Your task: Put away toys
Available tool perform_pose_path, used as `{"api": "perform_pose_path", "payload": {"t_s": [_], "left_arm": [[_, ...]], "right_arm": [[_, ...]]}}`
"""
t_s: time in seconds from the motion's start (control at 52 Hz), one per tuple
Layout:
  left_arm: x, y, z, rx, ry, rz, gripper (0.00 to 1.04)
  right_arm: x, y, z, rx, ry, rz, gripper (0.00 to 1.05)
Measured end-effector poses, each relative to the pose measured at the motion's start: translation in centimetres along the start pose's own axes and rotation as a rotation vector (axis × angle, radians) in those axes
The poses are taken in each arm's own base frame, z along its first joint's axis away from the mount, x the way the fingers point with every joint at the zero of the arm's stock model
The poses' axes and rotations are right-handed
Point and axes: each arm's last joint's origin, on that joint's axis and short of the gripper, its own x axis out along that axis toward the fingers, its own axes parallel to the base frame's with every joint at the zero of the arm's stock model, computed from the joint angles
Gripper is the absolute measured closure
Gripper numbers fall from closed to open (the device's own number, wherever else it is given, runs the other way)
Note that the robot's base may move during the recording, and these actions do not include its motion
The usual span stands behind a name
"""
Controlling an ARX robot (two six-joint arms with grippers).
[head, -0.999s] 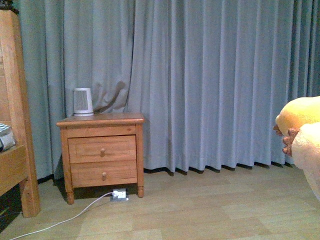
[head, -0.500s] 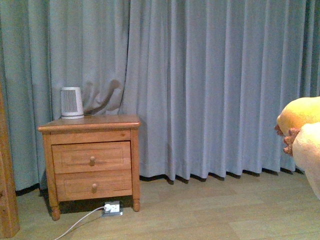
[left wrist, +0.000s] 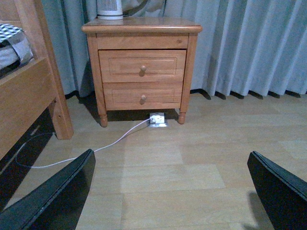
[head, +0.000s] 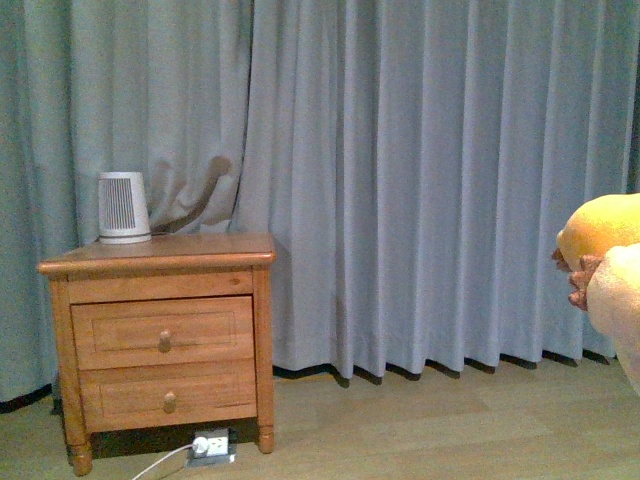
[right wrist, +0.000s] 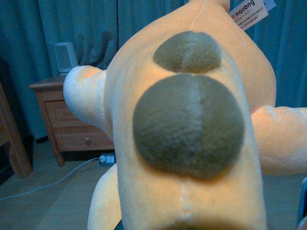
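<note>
The yellow-orange plush toy (head: 608, 262) shows at the right edge of the front view, held off the floor, with a brownish paw tip facing left. It fills the right wrist view (right wrist: 192, 124), with two brown-grey patches on its body and a paper tag at the top. My right gripper is shut on the plush toy; its jaws are hidden under the plush. My left gripper (left wrist: 177, 191) is open and empty, with both black fingers (left wrist: 53, 199) low over bare wood floor.
A wooden nightstand (head: 160, 340) with two drawers stands against the grey-blue curtain (head: 420, 180), with a small white heater (head: 123, 208) on top. A white power strip (head: 210, 445) and cable lie under it. A wooden bed frame (left wrist: 29, 96) stands beside the nightstand.
The front view has shifted: the nightstand has moved left and lower in the picture and the bed frame has left view. The plush stays at the right edge.
</note>
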Motion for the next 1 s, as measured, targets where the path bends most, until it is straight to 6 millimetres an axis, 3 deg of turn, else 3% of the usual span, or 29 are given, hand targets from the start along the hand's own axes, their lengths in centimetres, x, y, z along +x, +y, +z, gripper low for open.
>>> {"api": "perform_pose_path", "payload": {"t_s": [0.999], "left_arm": [[0.0,0.0,0.0,0.0,0.0,0.0,0.06]], "right_arm": [[0.0,0.0,-0.02,0.0,0.001,0.0,0.97]]}}
